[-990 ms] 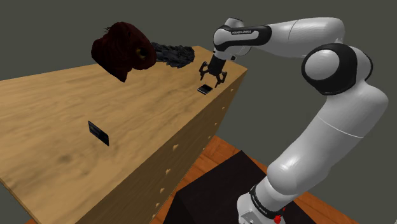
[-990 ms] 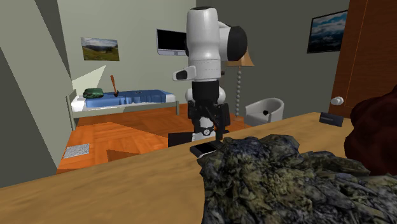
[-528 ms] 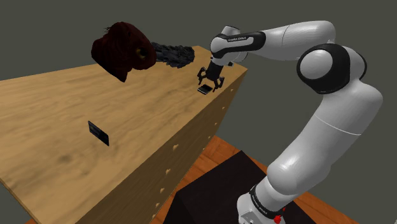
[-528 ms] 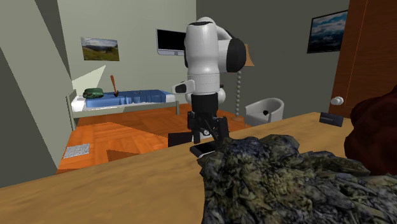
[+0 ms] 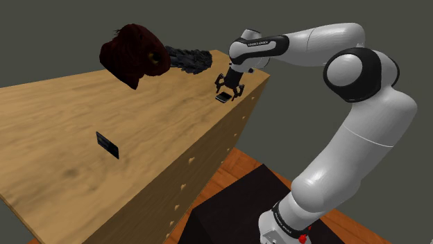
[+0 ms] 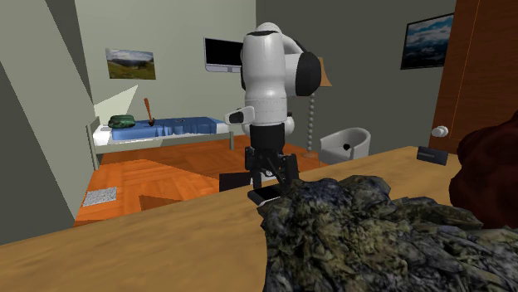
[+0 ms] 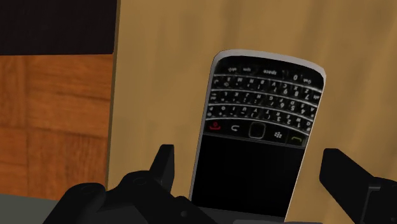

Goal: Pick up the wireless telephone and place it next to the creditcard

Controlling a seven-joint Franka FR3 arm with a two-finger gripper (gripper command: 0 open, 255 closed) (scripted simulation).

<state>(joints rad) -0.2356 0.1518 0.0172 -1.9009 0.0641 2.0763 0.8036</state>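
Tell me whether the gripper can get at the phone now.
Probably yes: the gripper hangs over the phone, open fingers either side of it, not touching; it lies flat on the wooden top, uncovered.

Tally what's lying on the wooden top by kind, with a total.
phone: 1
dark card: 1
dark red bundle: 1
mottled grey lump: 1
Total on the wooden top: 4
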